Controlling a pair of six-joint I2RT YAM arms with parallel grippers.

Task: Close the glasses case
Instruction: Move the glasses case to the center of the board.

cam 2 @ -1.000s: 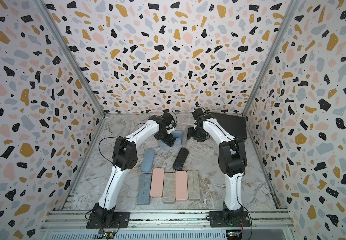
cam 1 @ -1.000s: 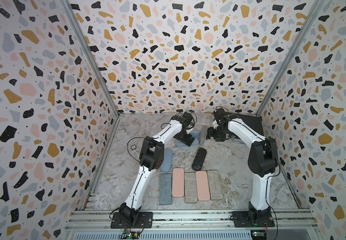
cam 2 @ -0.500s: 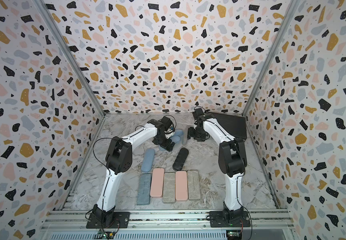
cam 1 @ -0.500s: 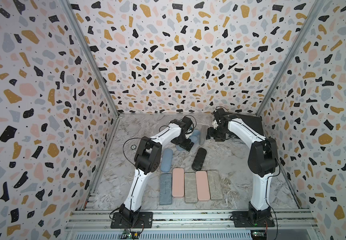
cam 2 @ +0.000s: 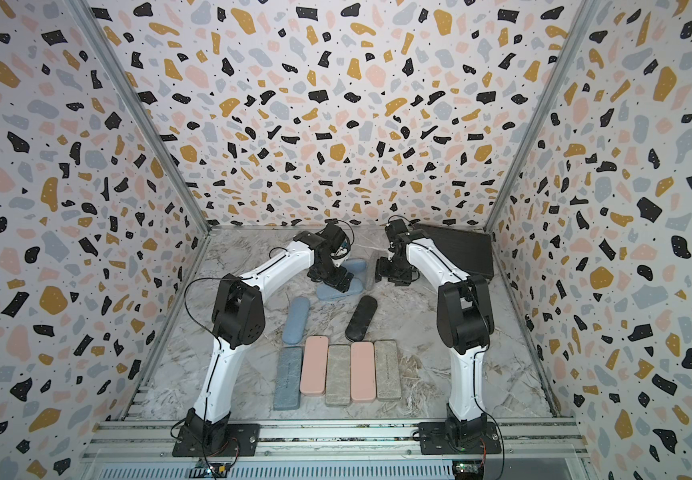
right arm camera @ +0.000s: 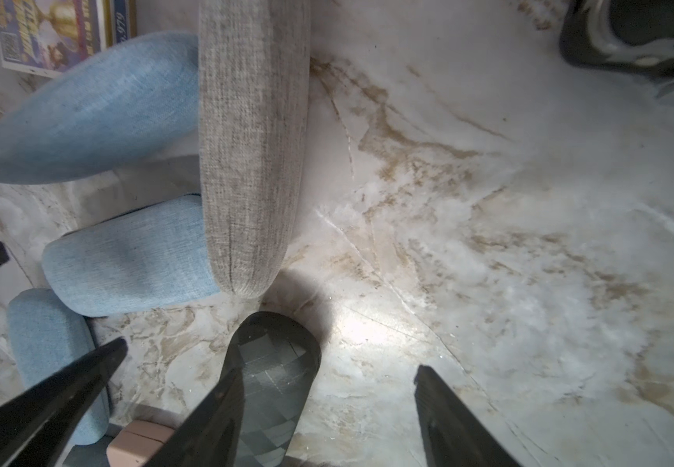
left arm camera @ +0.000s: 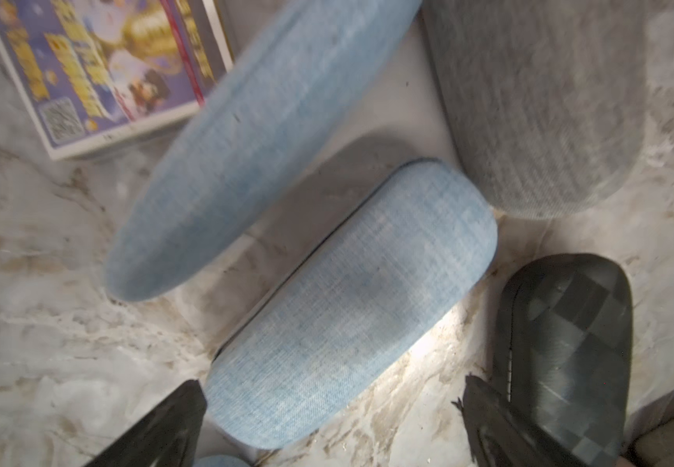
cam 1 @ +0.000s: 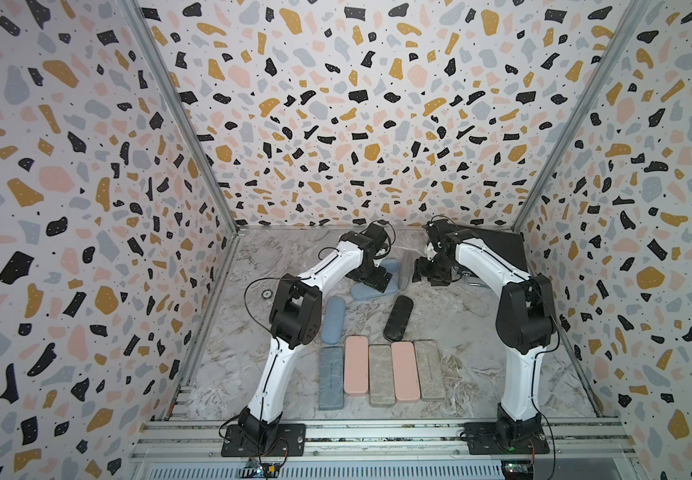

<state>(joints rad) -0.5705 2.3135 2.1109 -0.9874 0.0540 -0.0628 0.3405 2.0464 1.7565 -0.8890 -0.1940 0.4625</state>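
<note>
Operator: Jaws first. How are they set?

Observer: Wide apart on the left gripper (left arm camera: 331, 384), nothing gripped; one end of the light-blue fabric glasses case (left arm camera: 351, 283) is straddled by its fingertips (left arm camera: 173, 416). On the right gripper (right arm camera: 329, 376) a clear gap is seen, only marble tabletop (right arm camera: 489, 242) and part of the black checkered case below, so nothing is held.

Operator: And the case?

Observer: In both top views it is found under the left jaws, long axis run roughly from 9 to 3 o'clock. A second light-blue shell (left arm camera: 254, 141) is seen beside it at 1 o'clock; whether that is its raised lid cannot be told. The left arm is judged nearer: the right gripper is seen at 3 o'clock, beyond the grey fabric case (cam 1: 405, 268).

Operator: Containers?

Observer: A black tray (cam 1: 498, 249) is set at 2 o'clock; its contents cannot be made out.
</note>
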